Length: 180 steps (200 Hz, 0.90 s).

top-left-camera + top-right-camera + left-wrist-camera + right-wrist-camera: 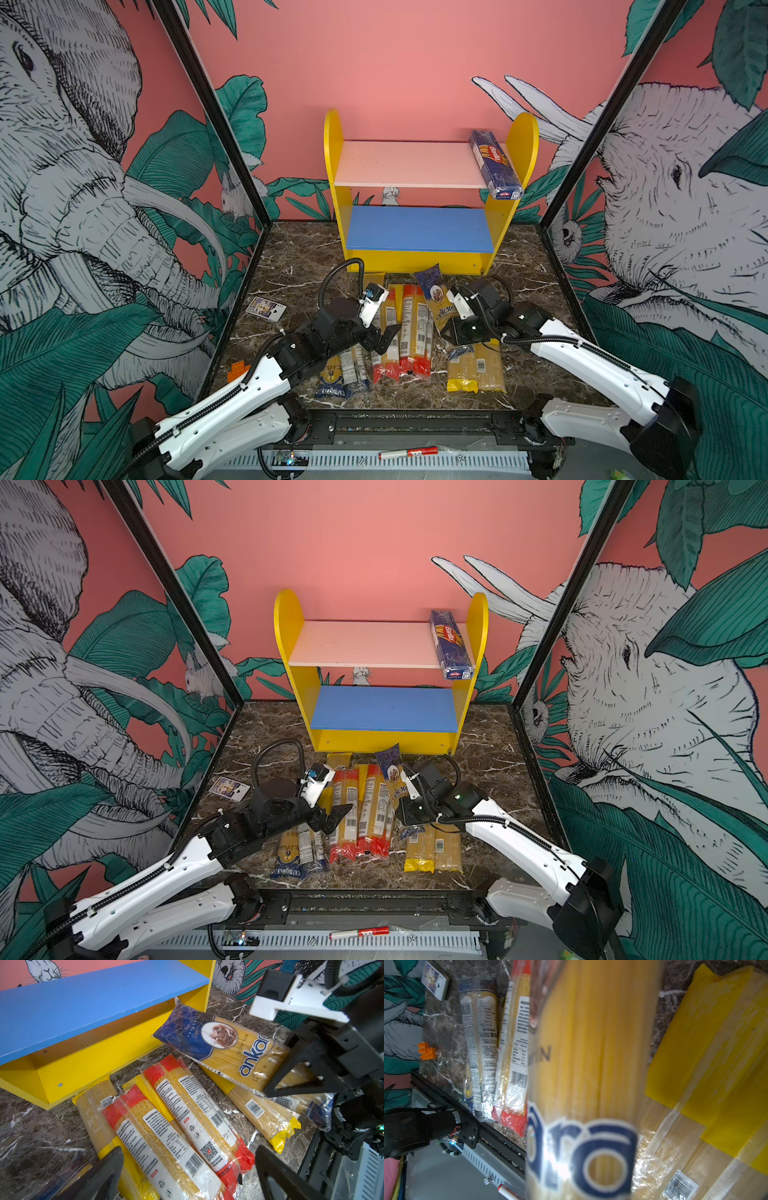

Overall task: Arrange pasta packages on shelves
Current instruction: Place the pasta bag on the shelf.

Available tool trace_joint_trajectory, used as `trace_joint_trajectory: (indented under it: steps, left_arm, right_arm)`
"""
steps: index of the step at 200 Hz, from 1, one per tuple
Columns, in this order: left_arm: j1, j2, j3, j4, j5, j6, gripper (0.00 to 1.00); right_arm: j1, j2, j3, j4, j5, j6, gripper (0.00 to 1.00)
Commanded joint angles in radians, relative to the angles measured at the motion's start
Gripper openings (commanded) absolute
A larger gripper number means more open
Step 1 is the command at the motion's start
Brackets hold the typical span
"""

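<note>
The shelves stand at the back, with a pale pink upper board and a blue lower board. A dark blue Barilla box lies on the upper board by the right panel. Several pasta packages lie on the floor in front of the shelves. My right gripper is shut on a blue-and-yellow Ankara package, which hangs tilted over the others. This package fills the right wrist view and hides the fingers. My left gripper hangs open over the red-ended packages, touching nothing.
Yellow-wrapped packs lie under the right gripper, and dark blue packs under the left arm. A card box and an orange block sit at the left. On the front rail lies a marker pen. Walls close in three sides.
</note>
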Motion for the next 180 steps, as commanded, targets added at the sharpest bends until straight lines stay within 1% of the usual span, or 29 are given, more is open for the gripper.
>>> trace_joint_trajectory:
  steps: [1, 42, 49, 81, 114, 125, 141, 149, 156, 167, 179, 180]
  left_arm:
    - [-0.005, -0.031, 0.035, -0.017, -0.022, 0.023, 1.0]
    - [-0.005, -0.052, 0.051, -0.027, -0.045, 0.036, 0.99]
    - [-0.005, -0.051, 0.053, -0.025, -0.046, 0.038, 0.99]
    - [-0.005, -0.034, 0.061, -0.008, -0.042, 0.052, 0.99]
    - [-0.005, -0.007, 0.09, -0.022, -0.028, 0.059, 0.99]
    - [-0.005, -0.014, 0.091, -0.015, -0.029, 0.057, 0.99]
    - [-0.005, -0.025, 0.083, -0.002, -0.034, 0.057, 0.99]
    - [-0.005, -0.028, 0.081, 0.009, -0.035, 0.055, 0.99]
    - [-0.005, -0.028, 0.081, 0.015, -0.032, 0.053, 0.99]
    - [-0.005, -0.025, 0.089, 0.005, -0.027, 0.048, 0.99]
    - [-0.005, -0.025, 0.101, -0.018, -0.023, 0.047, 0.99]
    - [-0.005, -0.025, 0.102, -0.02, -0.023, 0.047, 0.99]
  right_arm:
    - [-0.004, -0.061, 0.146, 0.063, -0.022, -0.067, 0.0]
    - [-0.003, -0.097, 0.331, -0.014, -0.004, -0.13, 0.0]
    - [-0.002, -0.092, 0.389, -0.025, 0.003, -0.148, 0.0]
    - [-0.004, 0.005, 0.59, -0.109, 0.067, -0.243, 0.0]
    - [-0.004, 0.11, 0.804, -0.128, 0.098, -0.289, 0.0]
    - [-0.004, 0.15, 0.884, -0.135, 0.142, -0.315, 0.0]
    - [-0.004, 0.228, 1.011, -0.153, 0.28, -0.361, 0.0]
    - [-0.009, 0.282, 1.095, -0.156, 0.374, -0.386, 0.0]
    - [-0.014, 0.332, 1.164, -0.157, 0.423, -0.403, 0.0]
    - [-0.032, 0.405, 1.276, -0.167, 0.443, -0.419, 0.0]
    - [-0.055, 0.523, 1.455, -0.214, 0.431, -0.43, 0.0]
    - [-0.06, 0.542, 1.49, -0.225, 0.427, -0.431, 0.0]
